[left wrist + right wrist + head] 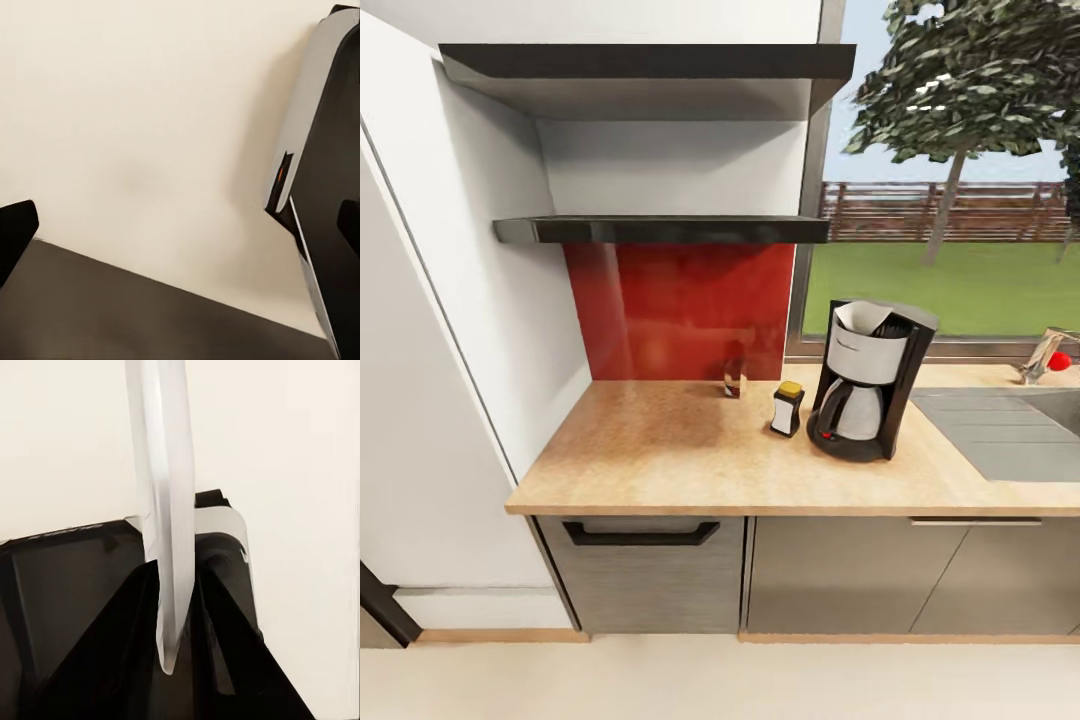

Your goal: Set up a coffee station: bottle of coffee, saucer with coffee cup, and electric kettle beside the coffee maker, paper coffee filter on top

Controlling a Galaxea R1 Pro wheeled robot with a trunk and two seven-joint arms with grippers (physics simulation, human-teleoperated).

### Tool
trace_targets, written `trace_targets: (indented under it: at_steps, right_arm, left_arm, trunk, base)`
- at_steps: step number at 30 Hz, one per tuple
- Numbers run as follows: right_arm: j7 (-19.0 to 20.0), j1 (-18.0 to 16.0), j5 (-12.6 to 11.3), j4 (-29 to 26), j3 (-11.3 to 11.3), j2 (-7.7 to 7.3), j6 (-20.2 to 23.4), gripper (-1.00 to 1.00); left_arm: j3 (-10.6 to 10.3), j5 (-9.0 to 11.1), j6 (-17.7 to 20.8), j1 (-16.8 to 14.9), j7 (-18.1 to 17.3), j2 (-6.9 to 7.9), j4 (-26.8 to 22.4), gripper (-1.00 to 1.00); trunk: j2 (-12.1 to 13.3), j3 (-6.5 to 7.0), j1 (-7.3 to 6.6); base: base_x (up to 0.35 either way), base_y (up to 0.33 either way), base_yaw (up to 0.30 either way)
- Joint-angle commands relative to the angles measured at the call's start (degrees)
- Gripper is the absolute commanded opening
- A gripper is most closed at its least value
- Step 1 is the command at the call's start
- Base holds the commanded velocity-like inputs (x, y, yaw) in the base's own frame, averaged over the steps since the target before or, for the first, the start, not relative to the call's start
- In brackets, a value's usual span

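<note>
From the head view you face a wooden tabletop (660, 450) set over grey cabinets, with a red backsplash (680, 310) and two dark shelves (660, 230) above it. The coffee maker (870, 380) stands upright on the tabletop near the window, just left of the sink (1010, 430). A white paper coffee filter (860, 320) sits in the top of the coffee maker, its edge rising above the rim. The bottle of coffee (787, 408), with a yellow cap, stands upright just beside the coffee maker on its left, apart from it by a narrow gap. A small dark object (734, 378) stands further back against the backsplash; you cannot identify it from this view. In the right wrist view, the right hand (174, 607) is closed on a thin, pale disc seen edge-on, the saucer (166, 510), with one dark finger (127, 622) pressed against each face. Pale floor and part of the robot's body lie behind it. In the left wrist view, the fingertips (15, 232) of the left hand (184, 229) sit at opposite edges of the frame, so the hand is wide apart and holds nothing. Pale floor and a dark surface lie beyond it.
</note>
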Motion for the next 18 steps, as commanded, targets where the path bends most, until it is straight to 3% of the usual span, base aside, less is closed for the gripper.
trace_targets:
  at_steps: [1, 7, 18]
  right_arm:
    - [0.12, -0.03, -0.15, -0.1, 0.46, -0.01, 0.28, -1.0]
    - [-0.02, -0.03, 1.6, 0.0, 0.33, -0.04, -0.14, -1.0]
    - [-0.07, -0.03, 1.28, -0.11, 0.15, -0.4, -0.16, -1.0]
  left_arm:
    - [0.27, 0.34, -0.36, 0.02, -0.04, 0.32, 0.15, 1.0]
    - [0.48, 0.55, -0.56, 0.73, -0.01, 0.73, -0.09, 1.0]
    - [1.15, 0.99, -0.69, 0.75, 0.05, 0.84, -0.58, 1.0]
  trunk:
    - [-0.12, -0.12, 0.03]
    - [-0.12, -0.12, 0.03]
    - [-0.12, -0.1, 0.03]
  base:
    - [0.0, 0.0, -0.003]
    - [0.0, 0.0, -0.009]
    - [-0.046, 0.008, -0.026]
